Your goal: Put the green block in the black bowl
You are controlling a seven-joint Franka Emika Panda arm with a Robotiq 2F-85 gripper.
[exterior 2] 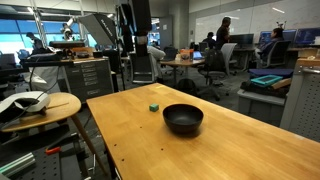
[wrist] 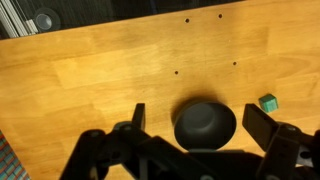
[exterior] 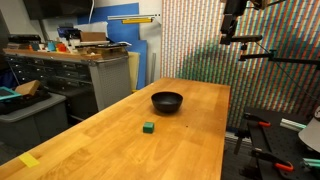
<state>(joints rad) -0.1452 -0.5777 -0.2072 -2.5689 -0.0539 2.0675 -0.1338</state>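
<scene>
There is one green block (exterior: 148, 127), one black bowl (exterior: 167, 101), and one end effector (wrist: 197, 112). Its two fingers (wrist: 138, 114) stand wide apart and hold nothing. The block sits on the bare wood of the desk (exterior: 110, 140), outside the bowl and clearly apart from it, as both exterior views show. In the wrist view the block (wrist: 267, 102) lies to the right of the bowl (wrist: 205, 124), near the tip of the right-hand finger. Four small dark holes dot the desk in that view, and one yellow tape strip (exterior: 28, 160) marks a near corner in an exterior view.

The end effector's dark body covers the bowl's lower rim in the wrist view. The arm (exterior: 235, 20) is cut off at the top of the frame and hangs well above the desk. The bowl is empty.
</scene>
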